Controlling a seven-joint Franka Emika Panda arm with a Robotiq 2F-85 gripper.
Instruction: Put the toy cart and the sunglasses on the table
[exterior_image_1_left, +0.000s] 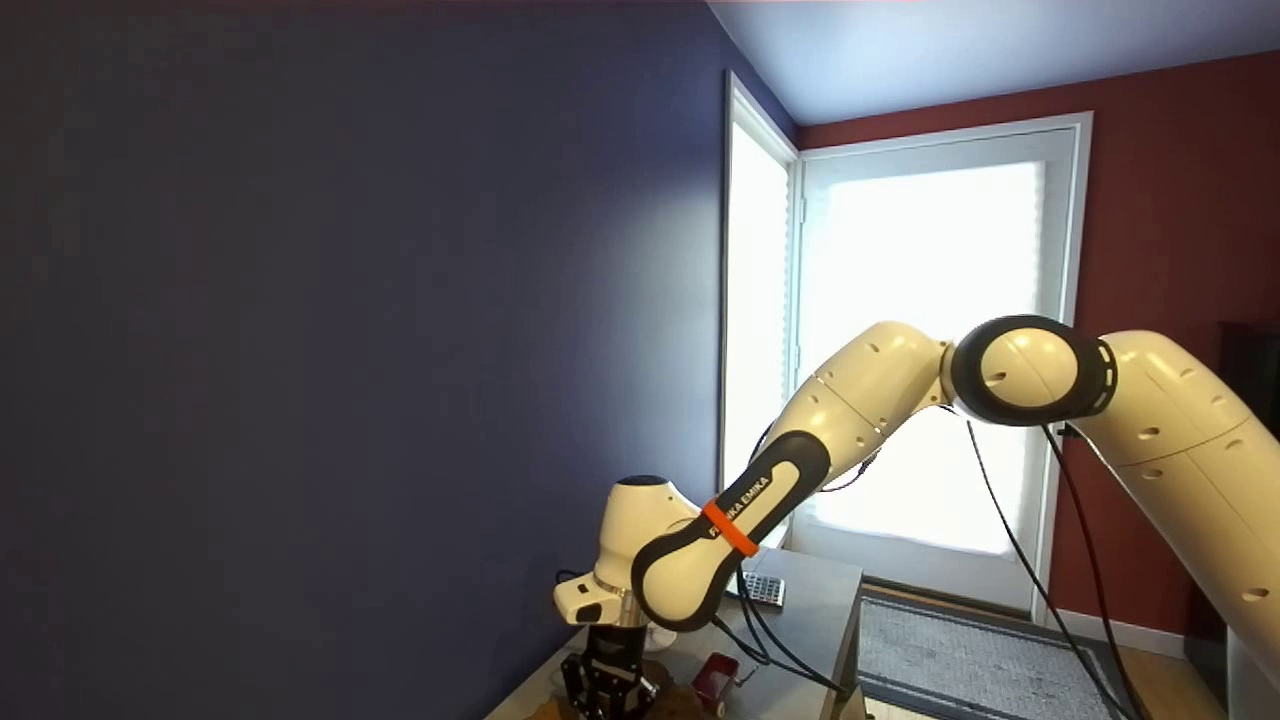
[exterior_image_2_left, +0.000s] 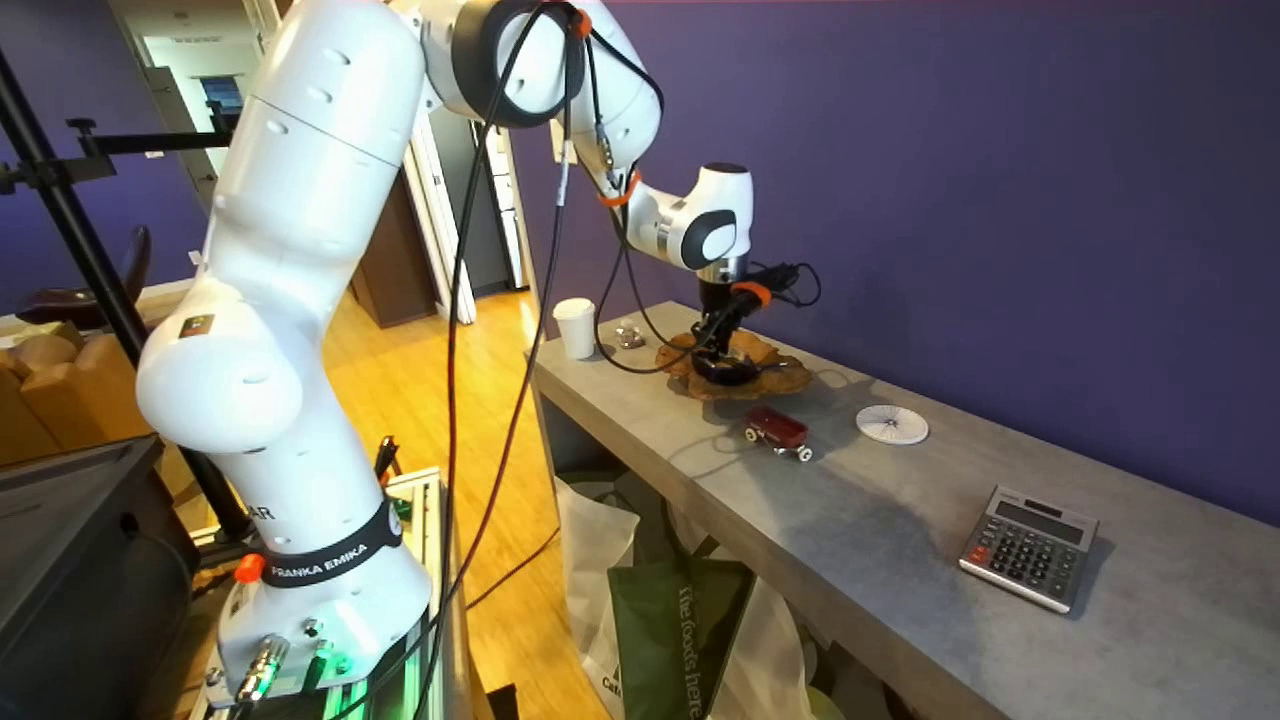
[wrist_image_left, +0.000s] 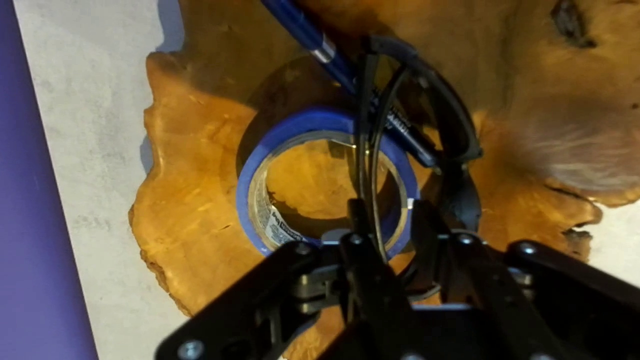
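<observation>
The toy cart is a small dark red wagon with white wheels (exterior_image_2_left: 776, 428). It stands on the pale grey-beige table (exterior_image_2_left: 850, 530) and also shows in an exterior view (exterior_image_1_left: 715, 678). The black sunglasses (wrist_image_left: 452, 120) lie folded on a brown wood slab (wrist_image_left: 195, 210), over a roll of blue tape (wrist_image_left: 246, 195) and a blue pen (wrist_image_left: 300, 25). My gripper (wrist_image_left: 390, 215) points down at them with its fingers apart. The thin temples pass between the fingers, close to the left finger; a gap shows toward the right one. Contact cannot be told. In an exterior view the sunglasses (exterior_image_2_left: 728, 372) are a dark shape under the gripper.
A white cup (exterior_image_2_left: 575, 330) and a small shiny object (exterior_image_2_left: 630, 335) stand at the far end of the table. A white disc (exterior_image_2_left: 892, 425) and a calculator (exterior_image_2_left: 1030, 545) lie on the near side. A purple wall (exterior_image_2_left: 1000, 250) runs along the back edge.
</observation>
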